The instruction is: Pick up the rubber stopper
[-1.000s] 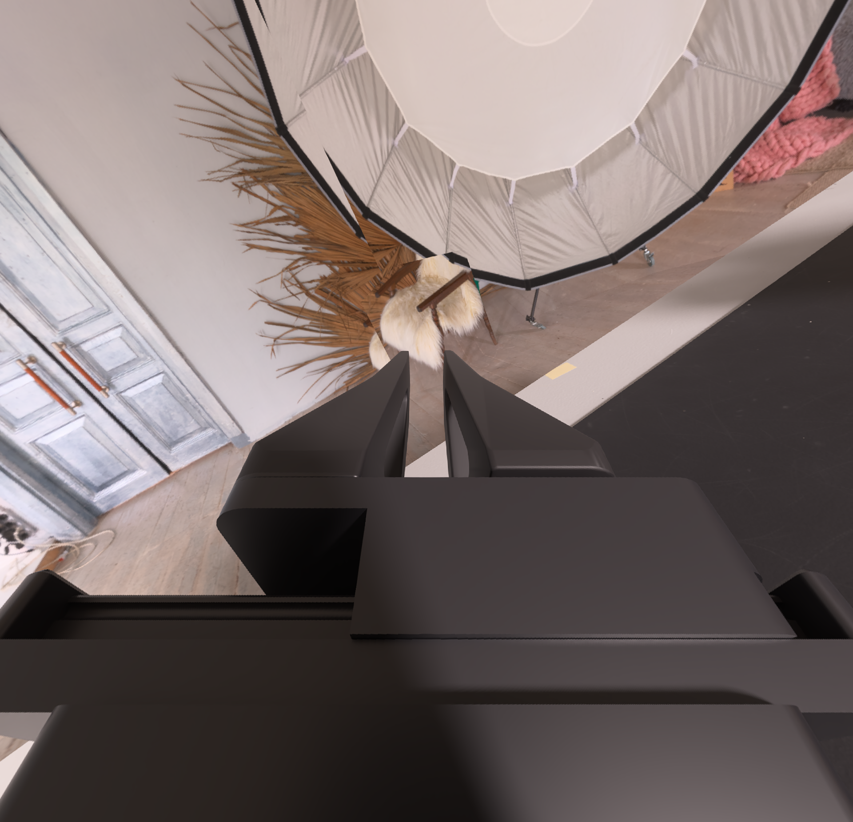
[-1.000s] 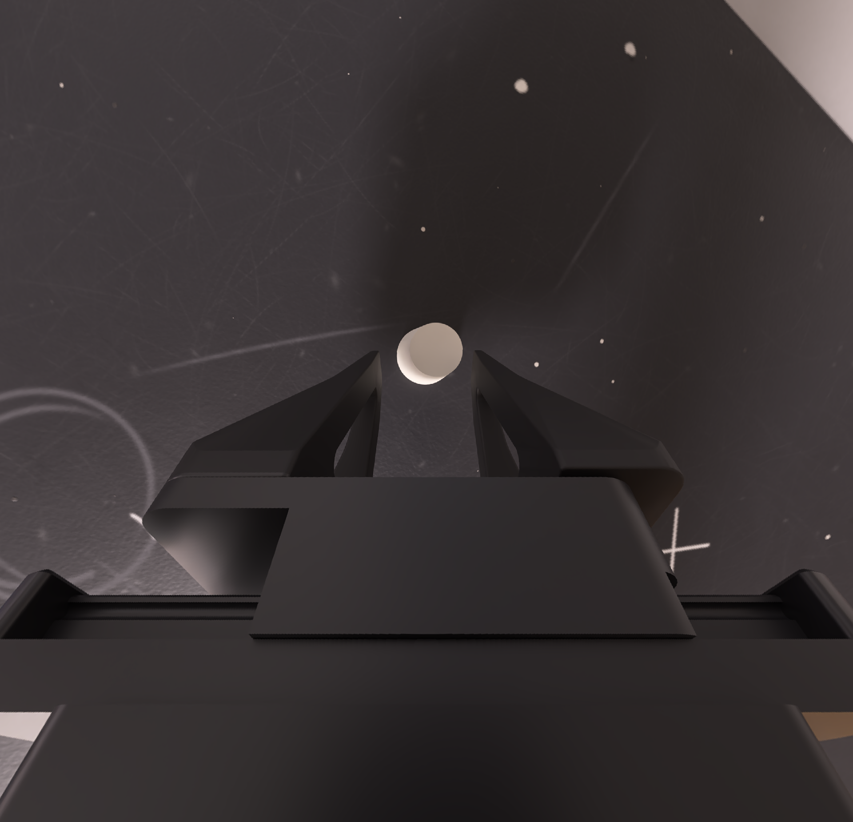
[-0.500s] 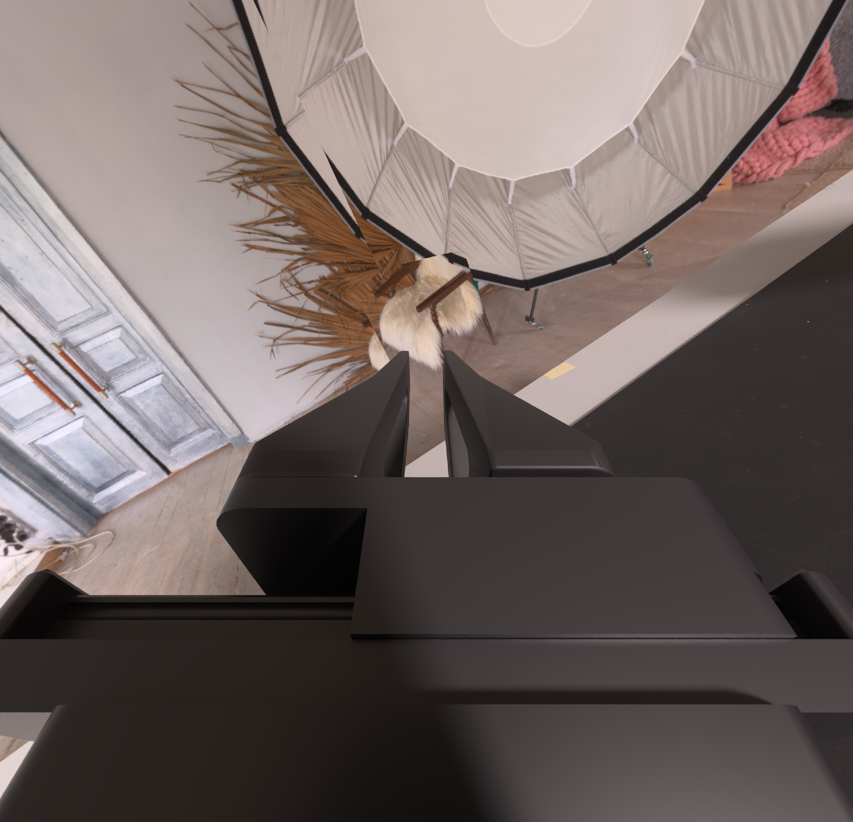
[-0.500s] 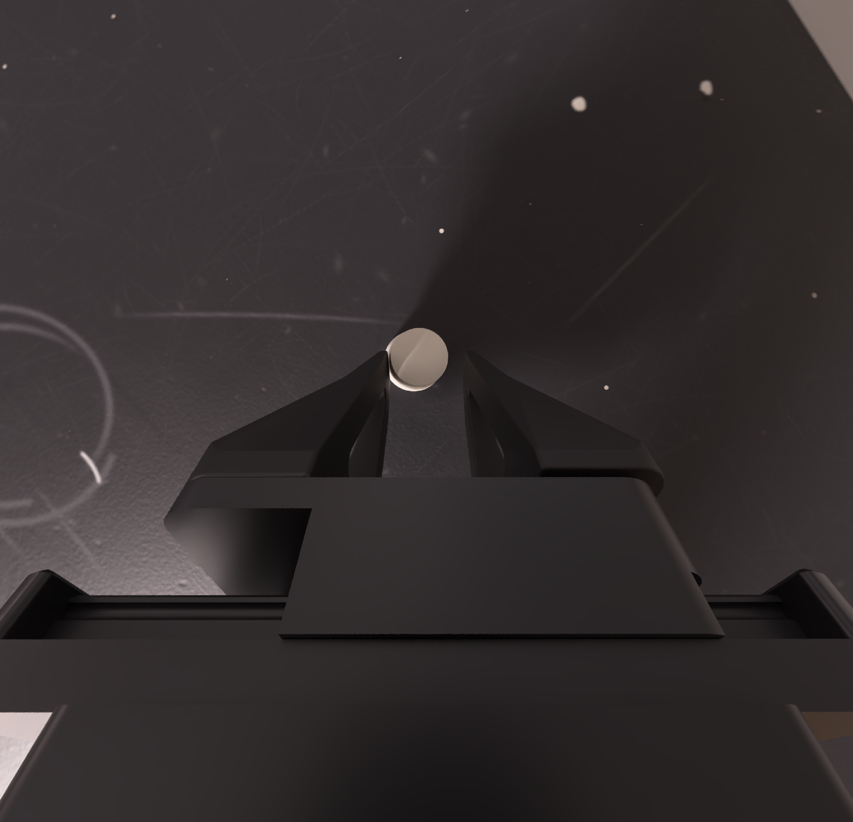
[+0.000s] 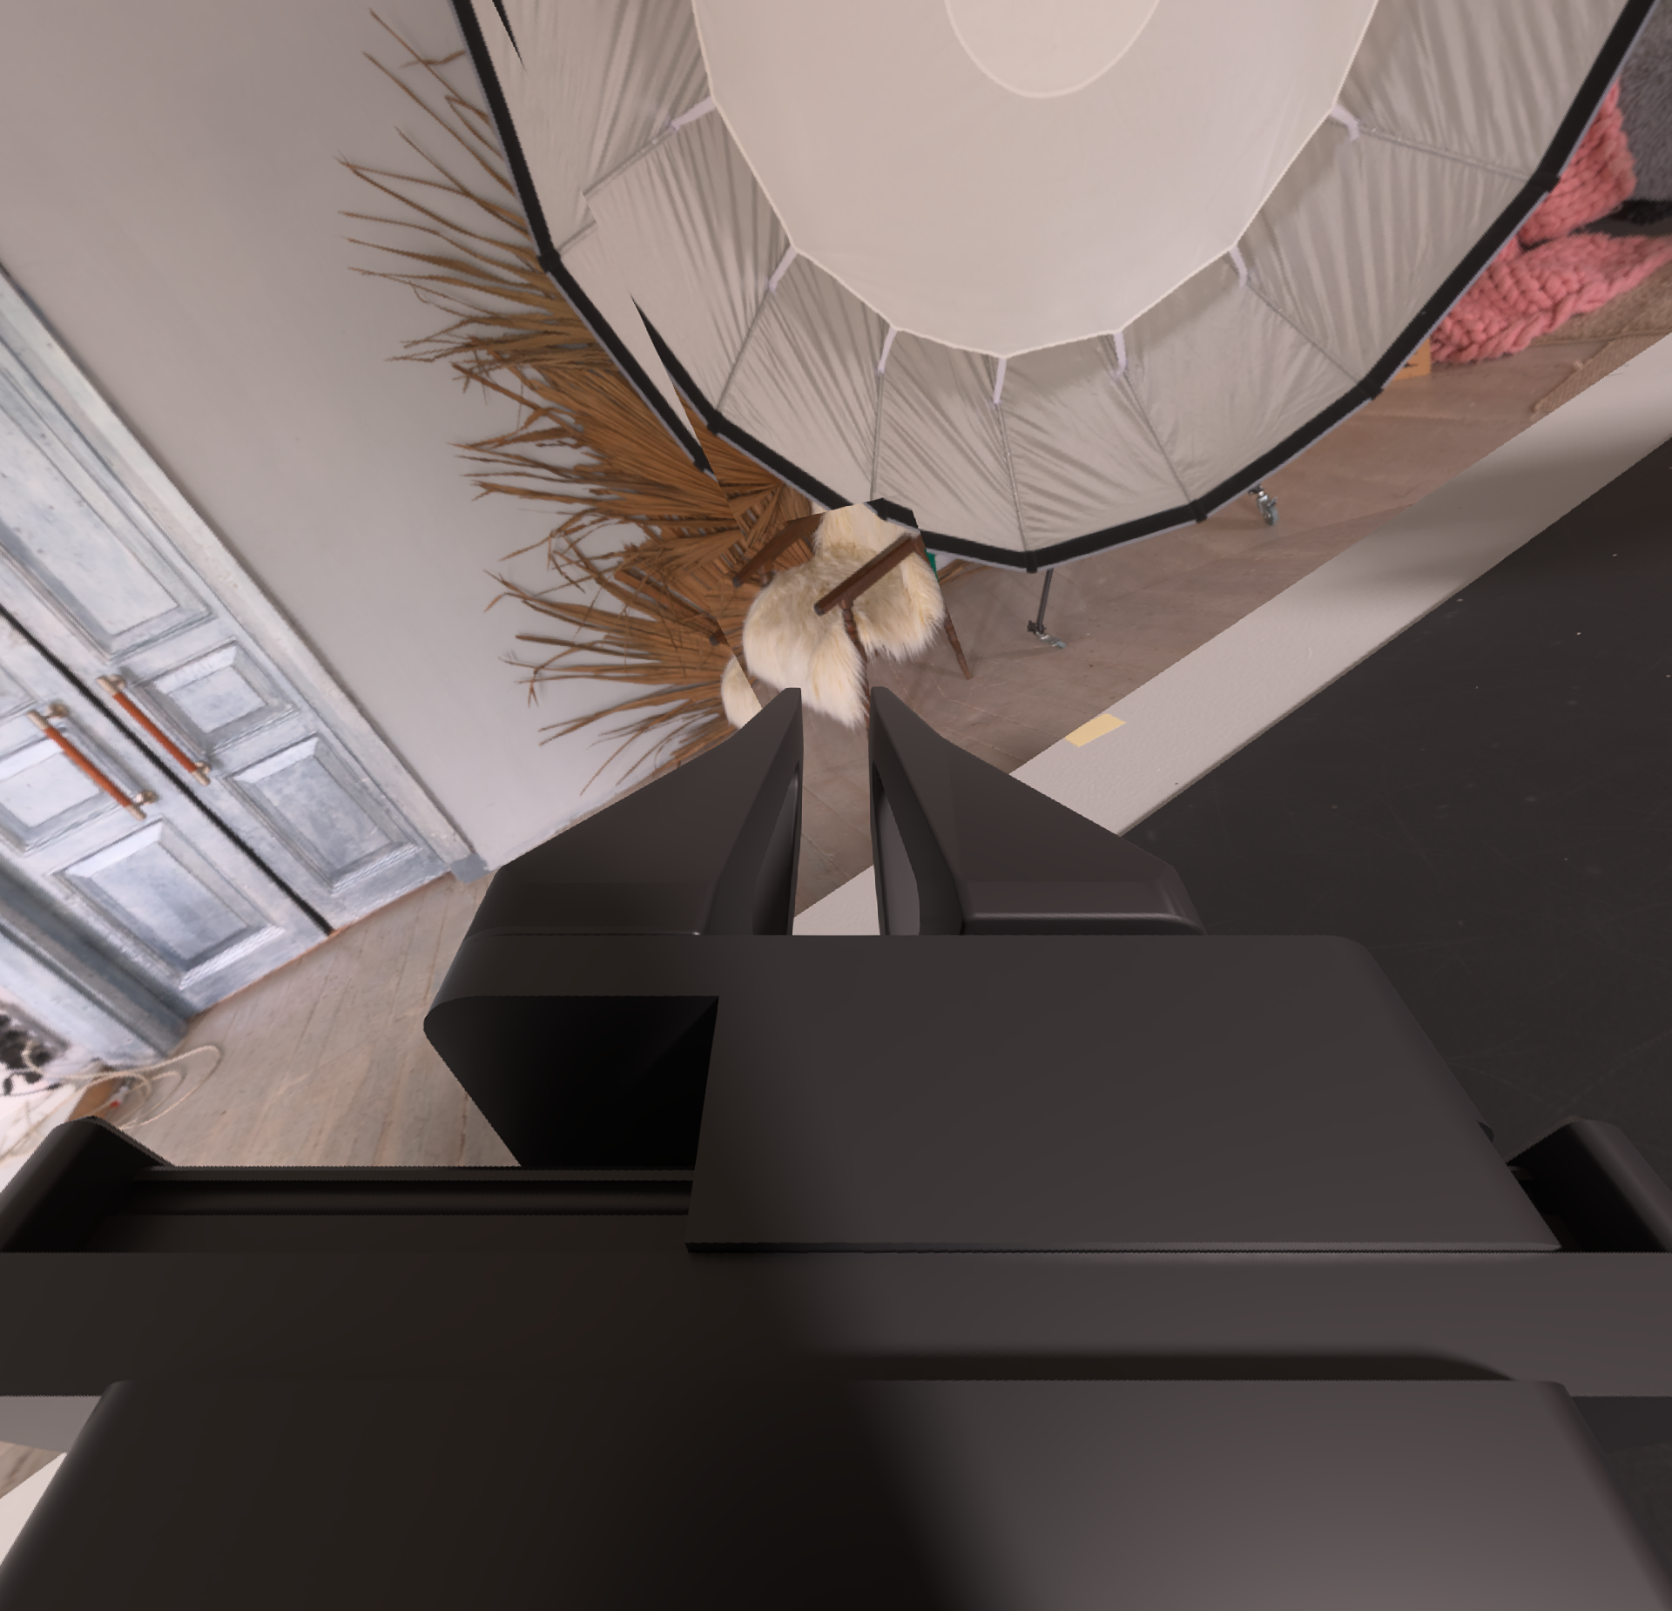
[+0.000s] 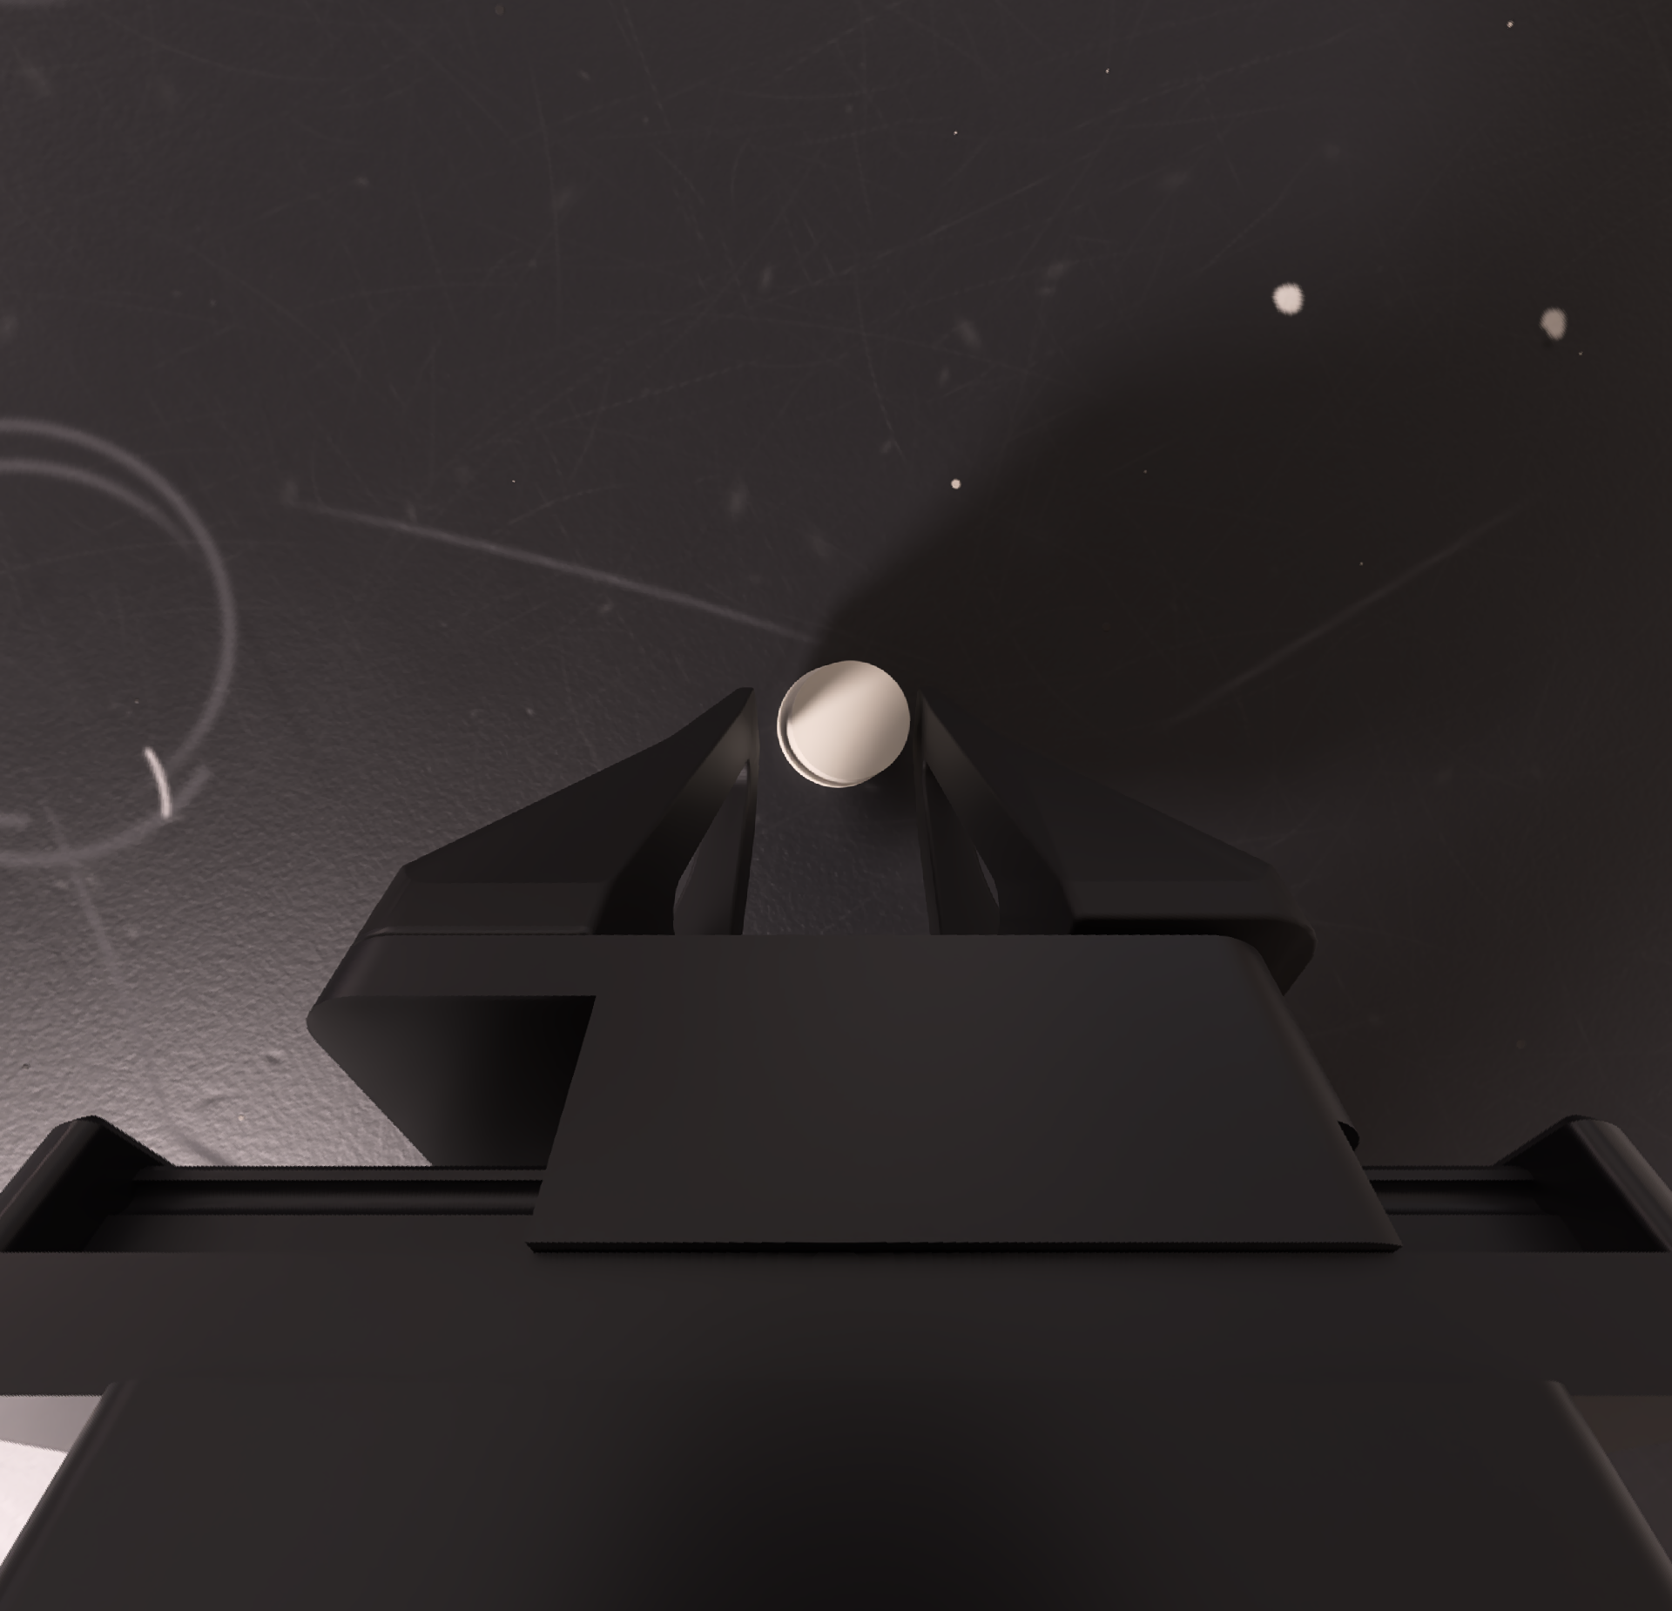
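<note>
The rubber stopper (image 6: pixel 846 724) is a small off-white round plug, seen end-on in the right wrist view. It sits between the two black fingertips of my right gripper (image 6: pixel 834 703), which is closed around it over the dark scratched table (image 6: pixel 814 301). The right finger touches it and a thin gap shows on the left side. My left gripper (image 5: pixel 834 708) has its fingers nearly together with nothing between them. It is held up and points out past the table edge into the room. The stopper does not show in the left wrist view.
In the left wrist view the black table top (image 5: pixel 1402 798) with its pale edge strip (image 5: pixel 1221 690) runs diagonally at the right. Beyond it are a large white umbrella-like light screen (image 5: pixel 1040 256), a fluffy chair (image 5: pixel 832 627), dried palm leaves (image 5: pixel 615 500) and a grey-blue door (image 5: pixel 136 753).
The right gripper's fingers closed in around the stopper, then the table marks shifted under the gripper while the stopper stayed between the fingertips. The left gripper has not moved.
</note>
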`<state>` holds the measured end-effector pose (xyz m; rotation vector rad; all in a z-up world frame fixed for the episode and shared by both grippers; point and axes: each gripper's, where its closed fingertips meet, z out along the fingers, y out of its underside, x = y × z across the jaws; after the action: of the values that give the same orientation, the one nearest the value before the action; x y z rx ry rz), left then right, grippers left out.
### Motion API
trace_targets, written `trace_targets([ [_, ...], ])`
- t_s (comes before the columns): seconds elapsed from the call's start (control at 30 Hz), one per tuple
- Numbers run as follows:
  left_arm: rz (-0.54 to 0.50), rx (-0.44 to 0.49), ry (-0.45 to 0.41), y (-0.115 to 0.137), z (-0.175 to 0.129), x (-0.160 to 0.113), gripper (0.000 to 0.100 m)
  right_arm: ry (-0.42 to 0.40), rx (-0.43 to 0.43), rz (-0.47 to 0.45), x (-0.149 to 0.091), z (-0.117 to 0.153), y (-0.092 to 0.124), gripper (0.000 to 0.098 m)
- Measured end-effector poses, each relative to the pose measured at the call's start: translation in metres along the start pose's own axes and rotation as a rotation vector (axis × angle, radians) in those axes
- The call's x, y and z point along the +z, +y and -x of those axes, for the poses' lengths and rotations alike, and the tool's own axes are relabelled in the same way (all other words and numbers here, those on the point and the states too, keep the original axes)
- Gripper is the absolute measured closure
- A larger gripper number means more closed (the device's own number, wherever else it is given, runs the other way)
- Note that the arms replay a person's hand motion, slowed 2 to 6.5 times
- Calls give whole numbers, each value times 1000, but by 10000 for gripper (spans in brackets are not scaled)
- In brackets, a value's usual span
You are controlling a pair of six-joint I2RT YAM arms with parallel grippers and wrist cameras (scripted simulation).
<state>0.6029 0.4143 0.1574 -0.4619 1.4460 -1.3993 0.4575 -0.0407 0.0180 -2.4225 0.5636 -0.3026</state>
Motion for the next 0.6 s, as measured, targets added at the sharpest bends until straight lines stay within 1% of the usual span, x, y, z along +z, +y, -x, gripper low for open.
trace_targets([
  [0.3,6,3,3,2,-1,0,877,-1,-36,7,2,-5,-2,670],
  [0.37,6,3,4,2,-1,0,877,-11,-36,9,3,-4,-3,684],
  [0.47,9,2,5,3,-1,0,877,-32,-31,8,4,-2,-4,743],
  [0.6,14,1,7,4,-1,0,877,-40,-29,6,5,-2,-5,746],
])
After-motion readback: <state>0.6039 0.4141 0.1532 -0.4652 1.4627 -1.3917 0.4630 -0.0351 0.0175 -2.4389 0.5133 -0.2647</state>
